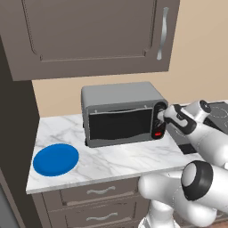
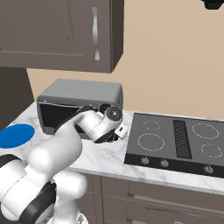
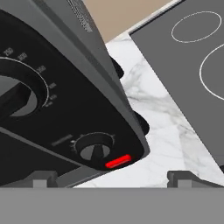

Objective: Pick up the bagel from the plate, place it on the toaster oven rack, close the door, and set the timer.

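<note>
**End effector spread wide at the toaster oven's control panel, door shut**

The end effector sits right up against the black control panel on the right end of the toaster oven, its two finger tips standing far apart with nothing between them. In the hand view the panel runs tilted across the picture: a large dial ringed with white numerals, a smaller knob further along it, and a red light bar just beside that knob. The smaller knob lies just ahead of the gap between the tips; whether either tip touches the panel is hard to say from here.

From the left base view, the door stands upright and closed, dark glass in a grey frame with its thin handle bar along the top edge. The white arm reaches in from the right and ends at the panel.

The plate, a bright blue disc, lies flat on the marble worktop left of the oven and well apart from it, its top bare. The bagel cannot be made out through the dark glass.

A dark cooktop with white ring markings is set into the worktop to the oven's right. Brown cabinets hang above
</note>
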### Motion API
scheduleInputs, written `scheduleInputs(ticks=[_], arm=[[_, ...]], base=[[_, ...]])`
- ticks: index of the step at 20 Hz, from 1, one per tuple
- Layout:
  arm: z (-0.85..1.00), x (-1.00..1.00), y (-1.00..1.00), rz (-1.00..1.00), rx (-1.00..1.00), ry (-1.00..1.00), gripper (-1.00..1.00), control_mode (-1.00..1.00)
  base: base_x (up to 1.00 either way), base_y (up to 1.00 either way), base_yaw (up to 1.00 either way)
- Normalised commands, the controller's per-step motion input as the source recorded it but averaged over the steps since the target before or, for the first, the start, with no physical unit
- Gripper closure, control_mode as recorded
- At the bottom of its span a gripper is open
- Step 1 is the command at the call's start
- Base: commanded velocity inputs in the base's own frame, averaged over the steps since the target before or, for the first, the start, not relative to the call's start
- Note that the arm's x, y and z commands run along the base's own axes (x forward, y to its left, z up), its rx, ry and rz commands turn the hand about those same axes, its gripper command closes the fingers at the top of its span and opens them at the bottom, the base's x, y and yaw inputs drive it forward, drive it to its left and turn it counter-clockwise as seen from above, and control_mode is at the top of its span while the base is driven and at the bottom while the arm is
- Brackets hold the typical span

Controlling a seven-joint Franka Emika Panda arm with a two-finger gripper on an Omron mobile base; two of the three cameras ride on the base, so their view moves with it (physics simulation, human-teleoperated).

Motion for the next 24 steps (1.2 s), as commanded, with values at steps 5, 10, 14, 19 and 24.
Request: scheduleInputs(ticks=[5,10,14,19,24], arm=[[-0.12,0.02,-0.09,0.00,0.00,0.00,-1.00,-1.00],[-0.30,0.00,0.00,0.00,0.00,-0.02,-1.00,-1.00],[-0.11,0.00,0.00,0.00,0.00,-0.01,-1.00,-1.00],[0.00,0.06,0.00,0.00,0.00,0.00,-1.00,-1.00],[0.00,0.10,0.00,0.00,0.00,0.00,-1.00,-1.00]], base=[[0.00,0.00,0.00],[0.00,0.00,0.00],[0.00,0.00,0.00],[0.00,0.00,0.00],[0.00,0.00,0.00]])
